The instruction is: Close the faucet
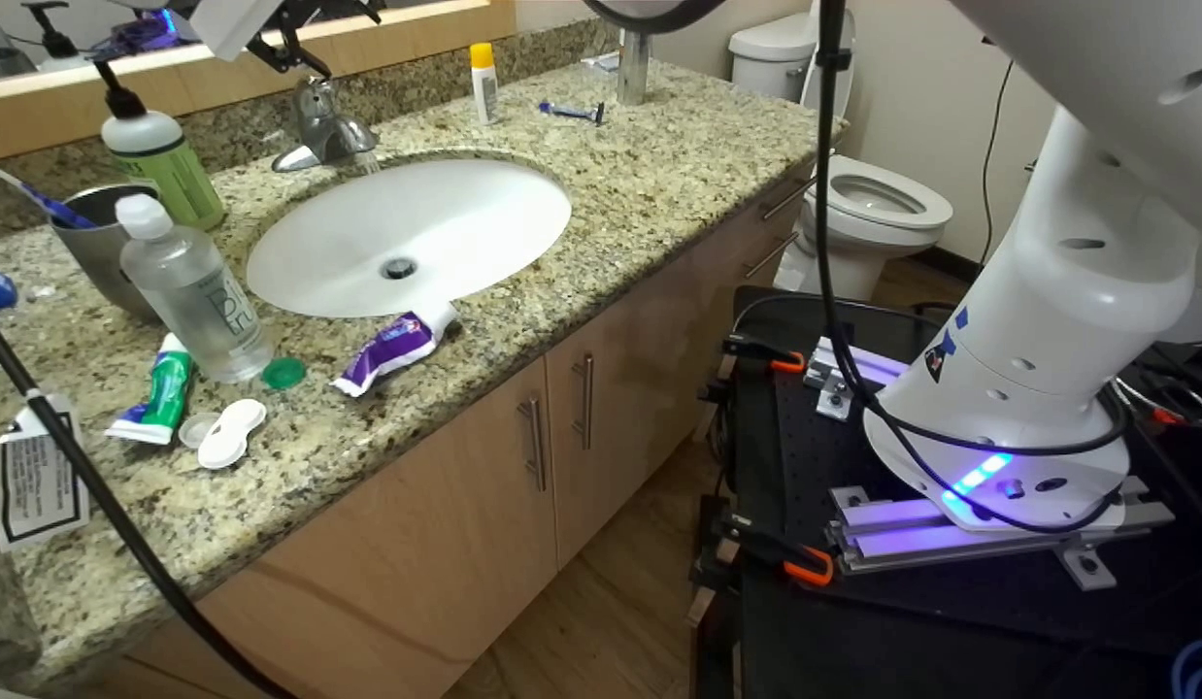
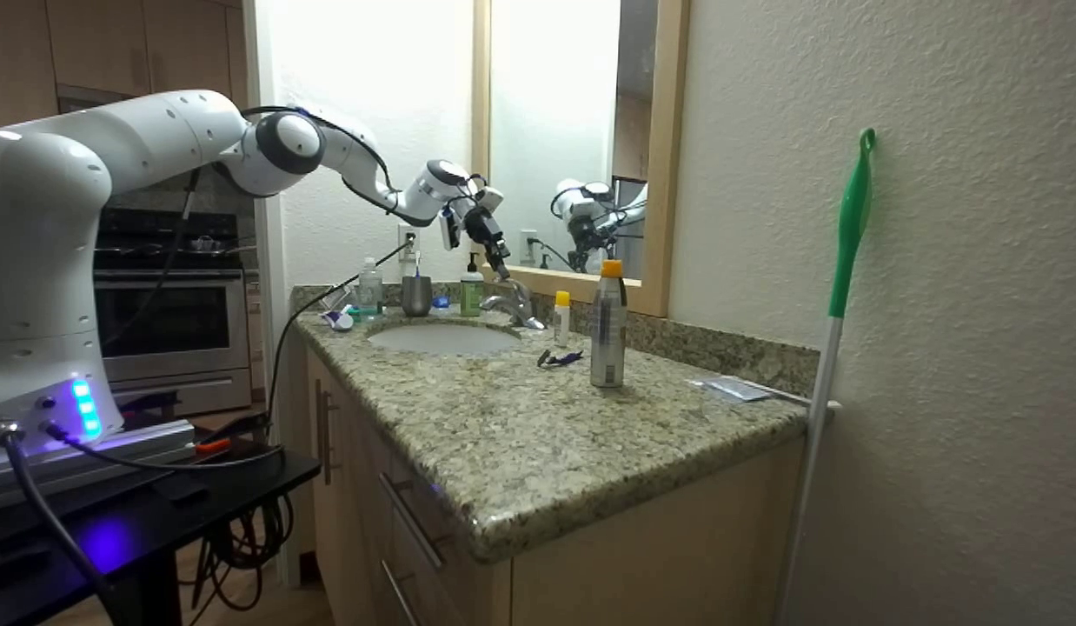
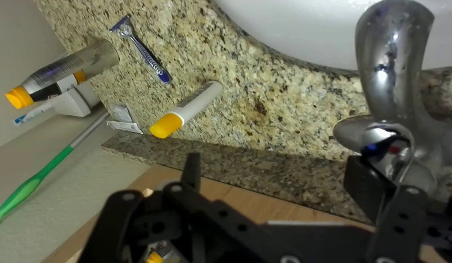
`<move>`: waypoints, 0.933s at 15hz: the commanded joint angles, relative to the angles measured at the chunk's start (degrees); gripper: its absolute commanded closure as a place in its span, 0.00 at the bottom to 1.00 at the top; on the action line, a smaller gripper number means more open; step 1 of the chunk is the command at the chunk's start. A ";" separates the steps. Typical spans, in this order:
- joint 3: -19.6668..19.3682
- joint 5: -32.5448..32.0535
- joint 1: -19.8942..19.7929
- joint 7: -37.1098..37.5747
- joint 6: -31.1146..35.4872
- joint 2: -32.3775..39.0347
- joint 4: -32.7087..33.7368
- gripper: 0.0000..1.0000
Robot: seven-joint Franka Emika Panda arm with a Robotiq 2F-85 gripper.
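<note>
End effector [image 3: 275, 164]: fingers [image 3: 368, 186] spread wide apart; in the wrist view one of them overlaps the handle [image 3: 392, 151], contact cannot be told.
Faucet [image 3: 397, 91]: chrome, at 2 o'clock from the end effector in the wrist view, its spout [image 3: 392, 40] reaching over the basin [image 1: 465, 214].
Water [image 1: 370, 163]: a thin clear stream below the spout's tip, in an exterior view.
Basin: white oval, set in the speckled counter [image 1: 650, 175]; in that view the faucet sits at its 11 o'clock, and the places below are read from it likewise.
Small bottle [image 1: 484, 92]: 1 o'clock, upright, yellow-capped.
Razor [image 1: 570, 114]: 2 o'clock, lying.
Can [image 1: 634, 70]: upright, near the razor.
Purple tube [image 1: 395, 351]: 6 o'clock, lying, cap at the basin's rim.
Lens case [image 1: 232, 434]: 7 o'clock.
Green tube [image 1: 164, 388]: 8 o'clock, lying.
Cup [image 1: 96, 252]: 9 o'clock, holding a toothbrush [image 1: 57, 206].
Pump bottle [image 1: 164, 170]: 10 o'clock, upright.
</note>
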 commanded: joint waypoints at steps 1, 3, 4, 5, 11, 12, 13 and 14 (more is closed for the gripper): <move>-0.16 -1.32 0.90 2.04 3.43 -0.63 -2.92 0.00; 0.58 -1.02 1.13 2.21 2.67 -1.36 -3.75 0.00; 1.83 0.59 1.00 0.04 -0.40 -2.15 -4.24 0.00; 3.27 1.76 0.90 -2.81 -0.71 -3.05 -5.14 0.00; 6.67 4.90 0.63 -8.71 -6.93 -2.53 -7.16 0.00; 6.83 5.51 0.29 -8.45 -8.00 -2.24 -7.24 0.00; 6.80 5.81 0.02 -7.68 -7.44 -2.34 -7.29 0.00; 6.74 5.91 -0.23 -7.59 -6.03 -2.81 -7.33 0.00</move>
